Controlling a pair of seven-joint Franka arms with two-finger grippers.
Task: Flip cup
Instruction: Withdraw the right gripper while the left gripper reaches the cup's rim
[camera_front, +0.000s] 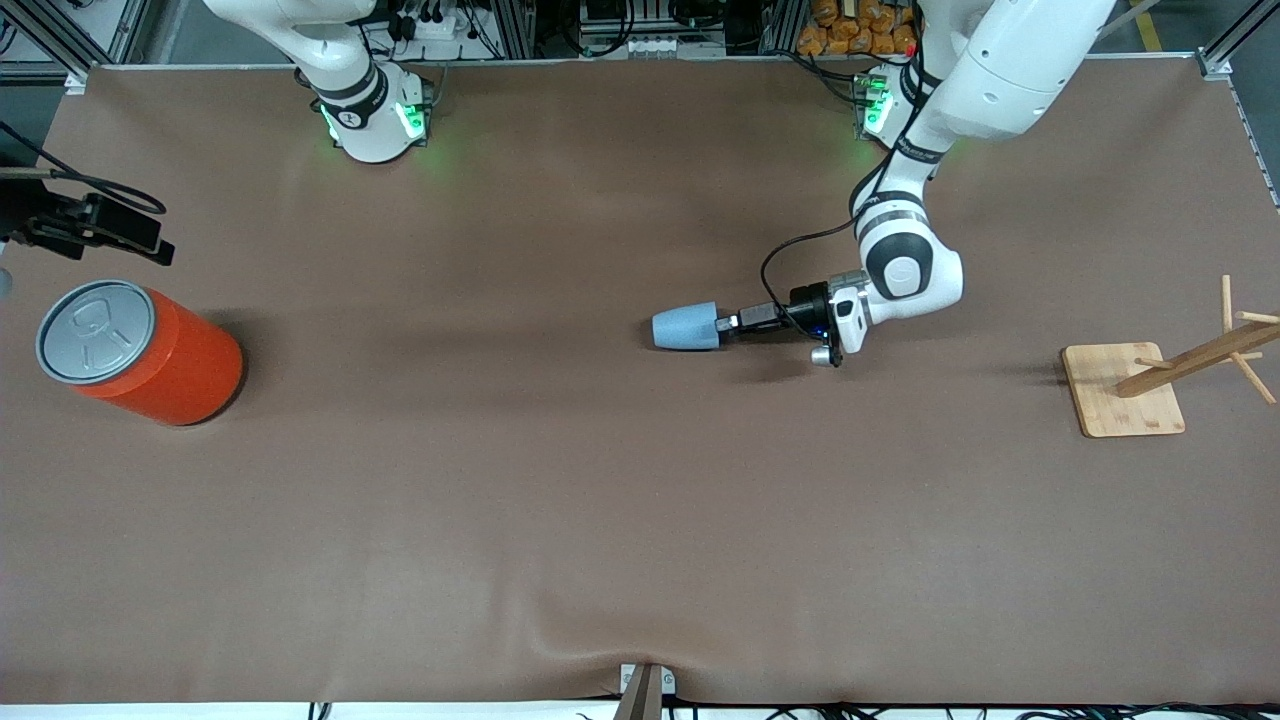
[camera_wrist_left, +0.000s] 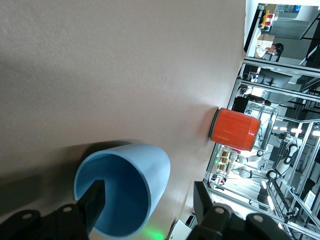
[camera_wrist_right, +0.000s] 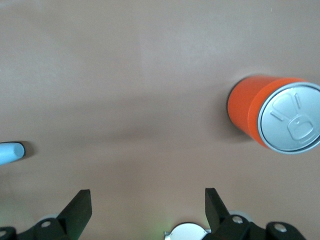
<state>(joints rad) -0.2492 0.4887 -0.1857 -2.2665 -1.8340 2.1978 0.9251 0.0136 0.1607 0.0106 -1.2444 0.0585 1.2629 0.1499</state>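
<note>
Cup (camera_front: 686, 326) lying on its side right of centre in the front frame, mouth turned toward the left tool (camera_front: 727, 324), base pointing toward the orange can (camera_front: 140, 352) at mid-left of the frame; on the brown counter (camera_front: 500, 500), well apart from everything else.

Left tool level with the cup's mouth, straddling the rim: in the left wrist frame one finger (camera_wrist_left: 95, 202) inside the dark-blue interior, the other outside the wall, gap visible on both sides, so not yet clamped; jaws parted.

Right tool (camera_wrist_right: 145, 210) seen at the left edge of the front frame and in its own wrist frame, at bottom centre, spread wide and empty above bare counter; that arm waiting.

Wooden rack (camera_front: 1165, 375) at mid-right of the front frame, untouched.

Step in hand, by judgement: taking hold of the rim before the flip; next move calls for closing on the wall, lifting, then rotating the wrist to stand the cup up.
</note>
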